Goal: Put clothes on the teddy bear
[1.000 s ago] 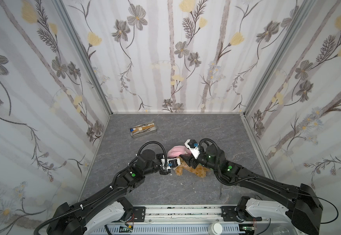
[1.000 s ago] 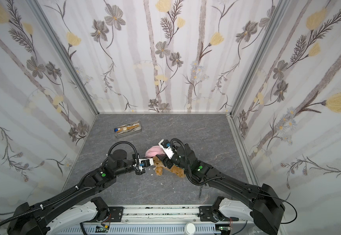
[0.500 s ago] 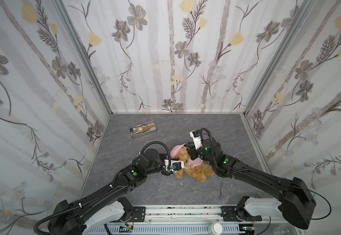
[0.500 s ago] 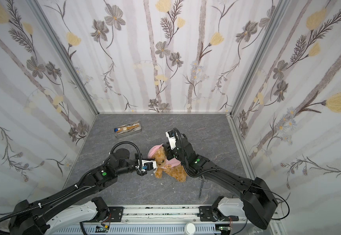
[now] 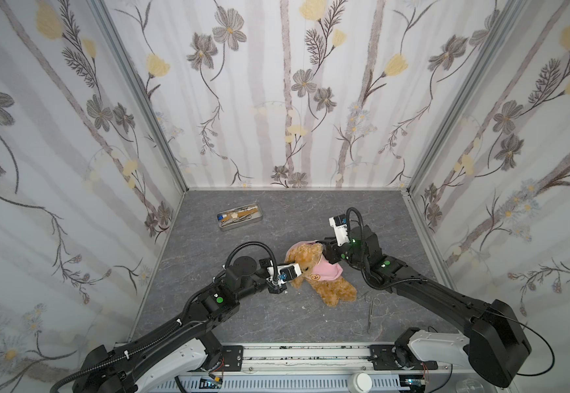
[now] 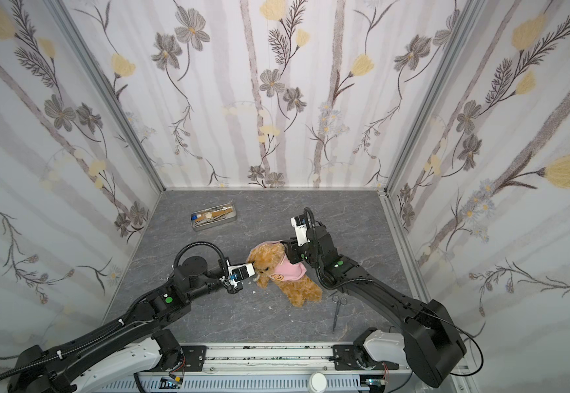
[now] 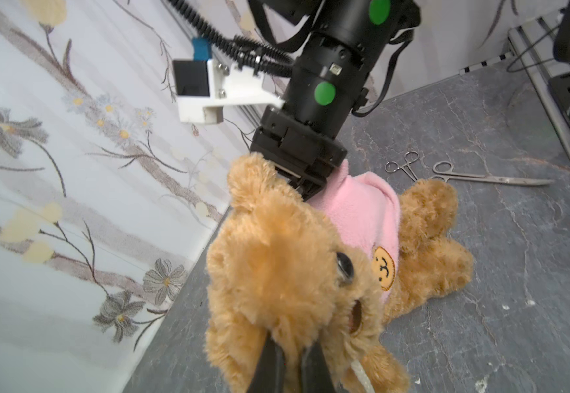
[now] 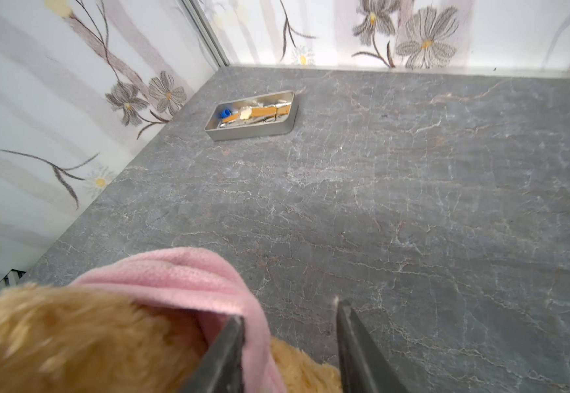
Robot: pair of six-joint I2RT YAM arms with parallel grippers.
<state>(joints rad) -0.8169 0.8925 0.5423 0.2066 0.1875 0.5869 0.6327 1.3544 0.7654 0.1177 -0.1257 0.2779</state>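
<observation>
The golden-brown teddy bear (image 5: 333,289) (image 6: 302,291) lies on its back mid-table, head raised towards the left arm. A pink shirt (image 5: 326,270) (image 6: 290,270) (image 7: 362,211) with an orange bear emblem covers its torso. A fold of the shirt (image 8: 174,272) sits behind the head. My left gripper (image 5: 296,271) (image 6: 254,270) (image 7: 288,347) is shut on the fur of the bear's head (image 7: 277,272). My right gripper (image 5: 328,252) (image 6: 290,253) (image 8: 290,309) stands open behind the head. One finger (image 8: 229,347) is tucked under the pink fold, and the other is over bare table.
A metal tray (image 5: 259,218) (image 6: 233,217) (image 8: 290,119) of small tools sits at the back left. Scissors (image 5: 370,311) (image 6: 336,309) (image 7: 491,178) and forceps (image 7: 402,166) lie on the table right of the bear's legs. Flowered walls close in three sides.
The bear's head has come up and the pink shirt now lies down over its torso. My right gripper has drawn back behind the head. The left grip has held.
</observation>
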